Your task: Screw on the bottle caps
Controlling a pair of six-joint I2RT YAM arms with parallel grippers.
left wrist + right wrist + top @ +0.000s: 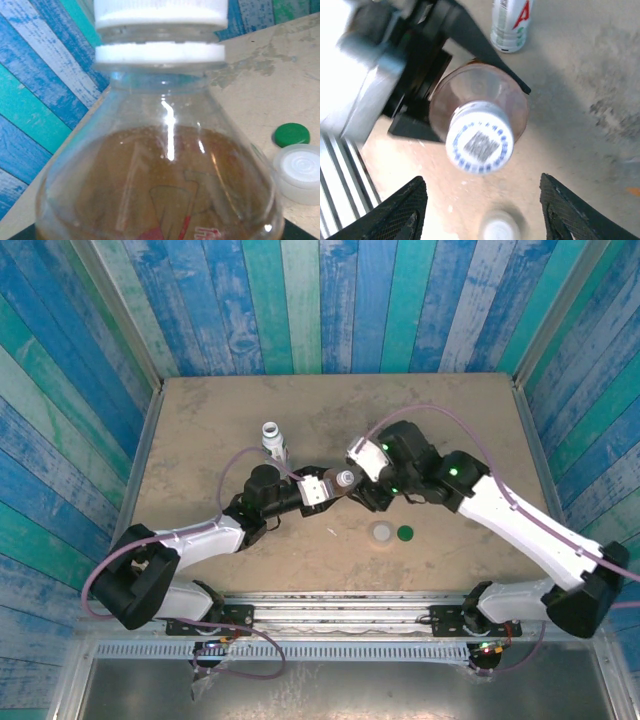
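Top view: the left gripper (337, 486) is at mid-surface, its fingers clamped on the amber bottle (341, 483), which has a white cap (346, 478) sitting on its neck. The right gripper (370, 494) is just beside that bottle on the right, so the two arms meet nose to nose. The white-labelled bottle (273, 440) stands upright just behind the left wrist, a tight spot. The wide whitish cap (381, 532) and green cap (405, 533) lie side by side, nearer the front edge of the surface (200, 420). The strip along the back wall and both side strips are bare up to the raised side rims.

Left wrist view: the amber bottle (160, 175) is up close, with the white cap (160, 12) above its neck ring. The green cap (292, 134) and wide whitish cap (302, 172) sit at lower right, just beside each other; I cannot tell whether they touch.

Right wrist view: the right gripper (482, 180) has its fingers (412, 212) spread wide and gripping nothing. The white cap (480, 144) sits ahead of the gap, apart from both pads. The left gripper's black fingers (470, 40) flank the amber bottle (515, 100). The white-labelled bottle (512, 25) is at the top edge. A blurred whitish round item (499, 230) sits at the bottom edge; I cannot tell what it is.
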